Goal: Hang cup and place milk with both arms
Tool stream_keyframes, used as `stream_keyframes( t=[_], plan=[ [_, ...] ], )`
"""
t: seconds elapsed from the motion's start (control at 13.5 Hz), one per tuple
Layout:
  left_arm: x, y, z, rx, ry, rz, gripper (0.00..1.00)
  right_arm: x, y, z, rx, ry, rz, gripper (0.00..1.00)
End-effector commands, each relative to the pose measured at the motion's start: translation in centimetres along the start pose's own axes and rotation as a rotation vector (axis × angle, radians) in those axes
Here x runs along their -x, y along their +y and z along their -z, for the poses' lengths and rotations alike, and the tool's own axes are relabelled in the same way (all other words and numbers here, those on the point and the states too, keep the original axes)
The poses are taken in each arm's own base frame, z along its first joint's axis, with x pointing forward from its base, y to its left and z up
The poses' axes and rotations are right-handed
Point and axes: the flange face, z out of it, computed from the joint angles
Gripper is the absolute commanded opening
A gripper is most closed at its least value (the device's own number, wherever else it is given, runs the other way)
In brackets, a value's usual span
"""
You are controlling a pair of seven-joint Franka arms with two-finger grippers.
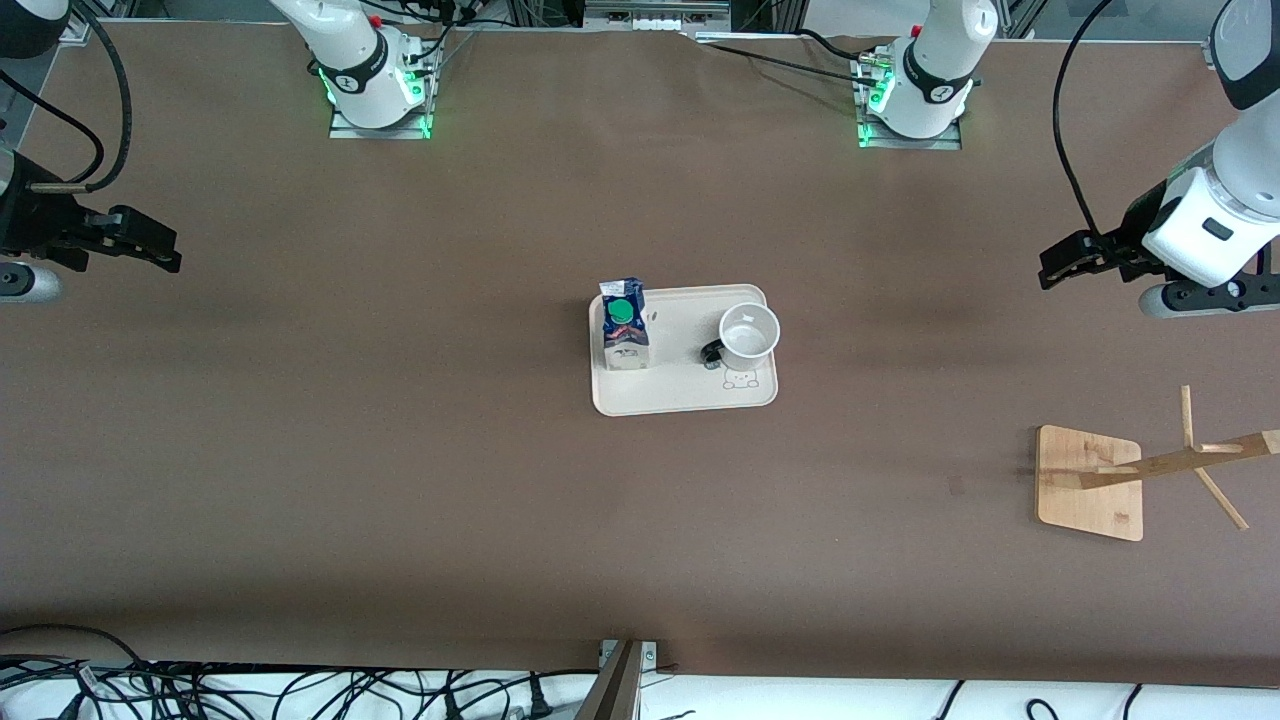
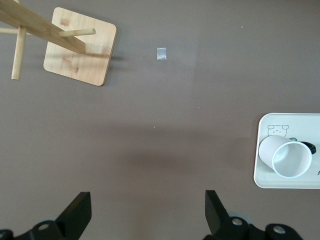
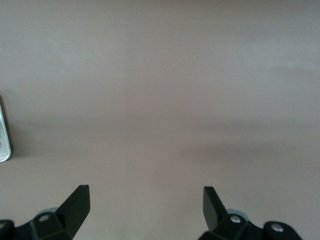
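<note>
Nothing is grasped yet: I see the cup [image 1: 749, 335] and milk [image 1: 624, 325] on the tray [image 1: 683, 395]; left gripper [image 2: 148, 210] and right gripper [image 3: 146, 205] hover with fingers spread. Next I'd judge reaching in.

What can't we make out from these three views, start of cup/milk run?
- cup: smiley face not visible; front view looks down into it, left wrist view shows only its plain side.
- milk: printed text too small in front view; absent from both wrist views.
- tray: right wrist view cuts it to a sliver at the frame edge.
- rack: post's end reaches the front view's edge.
</note>
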Motion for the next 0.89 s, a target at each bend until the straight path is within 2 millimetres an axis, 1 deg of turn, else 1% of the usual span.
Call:
stream_keyframes(
  t=[0.0,0.15,0.37,0.44,0.52,0.59,0.67,0.74,0.81],
  plan=[
    [-0.5,-0.7,0.6,0.004,0.006,0.003,1.00,0.0,0.4,0.5,-0.015,0.011,0.007,1.00],
    [-0.5,-0.7,0.6,0.004,0.006,0.003,1.00,0.0,0.2,0.5,-0.014,0.008,0.001,1.00],
    [-0.4,-0.7,0.7,0.005,0.007,0.003,1.00,0.1,-0.6,0.3,-0.018,-0.001,-0.010,1.00],
    [-0.5,-0.7,0.6,0.005,0.005,0.005,1.00,0.0,-1.4,0.0,-0.018,-0.010,-0.012,1.00],
    [-0.4,-0.7,0.7,0.005,0.007,0.005,1.00,-0.2,-3.0,-0.6,-0.017,-0.021,0.012,1.00],
    [-0.4,-0.8,0.7,0.005,0.007,0.006,1.00,-0.2,-4.4,-0.6,-0.016,-0.020,0.035,1.00],
    [-0.4,-1.1,0.8,0.012,0.008,0.011,1.00,-0.3,-6.1,-1.3,-0.016,-0.034,0.064,1.00],
    [-0.6,-2.1,0.9,0.016,0.009,0.027,1.00,-0.5,-8.6,-2.3,-0.015,-0.050,0.096,1.00],
    [-0.6,-2.0,0.8,0.016,0.007,0.024,1.00,-0.5,-11.8,-2.9,-0.020,-0.053,0.085,1.00]
  ],
)
